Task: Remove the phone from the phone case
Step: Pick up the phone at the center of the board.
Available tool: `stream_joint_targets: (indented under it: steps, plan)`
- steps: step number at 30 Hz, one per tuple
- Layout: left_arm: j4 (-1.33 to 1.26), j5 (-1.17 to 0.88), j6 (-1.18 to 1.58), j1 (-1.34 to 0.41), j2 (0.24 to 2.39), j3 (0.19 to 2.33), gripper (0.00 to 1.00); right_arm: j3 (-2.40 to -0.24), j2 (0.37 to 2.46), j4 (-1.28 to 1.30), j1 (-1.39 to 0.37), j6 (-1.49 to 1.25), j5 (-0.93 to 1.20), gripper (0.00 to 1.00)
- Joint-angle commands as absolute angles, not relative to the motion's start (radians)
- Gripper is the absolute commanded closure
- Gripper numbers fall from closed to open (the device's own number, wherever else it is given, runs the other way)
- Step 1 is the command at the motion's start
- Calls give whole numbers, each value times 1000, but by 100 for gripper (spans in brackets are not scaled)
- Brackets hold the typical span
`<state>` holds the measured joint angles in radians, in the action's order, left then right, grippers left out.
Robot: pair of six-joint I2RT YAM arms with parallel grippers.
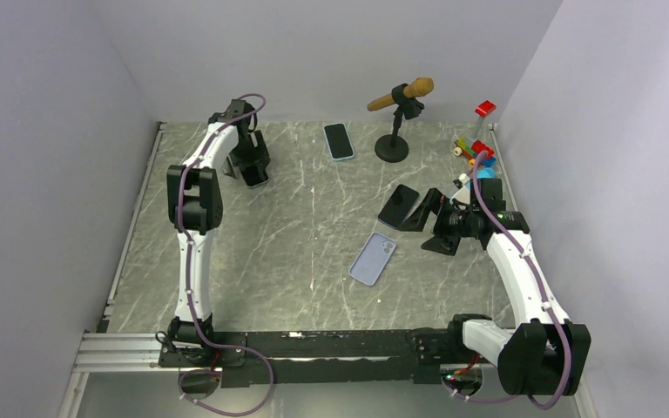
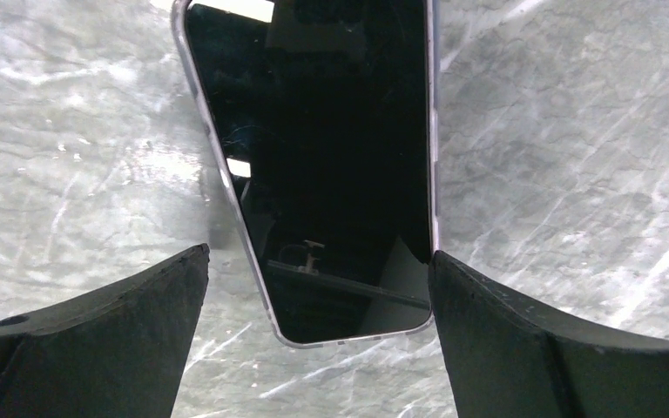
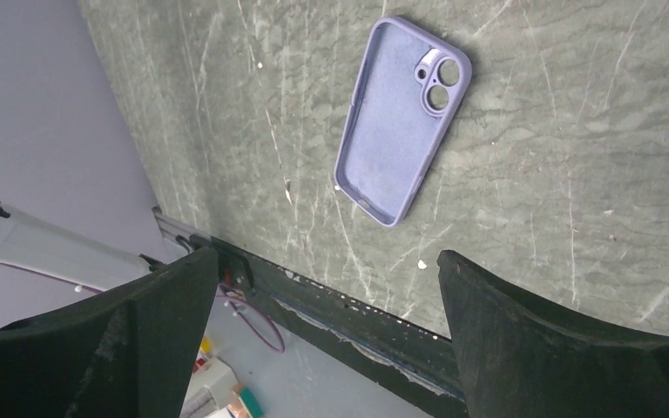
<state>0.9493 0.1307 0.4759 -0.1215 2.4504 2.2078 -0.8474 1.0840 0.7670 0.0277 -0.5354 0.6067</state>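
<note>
Left pincer (image 2: pixel 320 252) gapes over one phone (image 2: pixel 314 157), right pincer (image 3: pixel 327 257) gapes near one empty case (image 3: pixel 401 122); seemingly three phones (image 1: pixel 398 205).

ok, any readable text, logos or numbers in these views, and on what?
No text, logo or number can be read in any view.
purple case: the inside is blank, with no marking.
phone screen in the left wrist view: dark, showing only reflections.
blue-edged phone and black phone: too small to tell.
</note>
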Motion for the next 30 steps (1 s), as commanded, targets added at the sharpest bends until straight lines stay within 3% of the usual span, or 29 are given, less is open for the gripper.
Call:
stream_joint_targets:
  steps: [1,6,21,30]
  plan:
    - [894,30,528,-128,2396,2145,1,-847,1064,736,29,-552,596,0]
    - [886,-16,603,-127,2391,2131,1,-827,1060,719,29,-566,604,0]
    - [1053,114,791,-142,2474,2236,1,-831,1073,712,30,-572,576,0]
    - [1114,201,755,-166,2498,2267,22,-819,1091,685,29,-591,573,0]
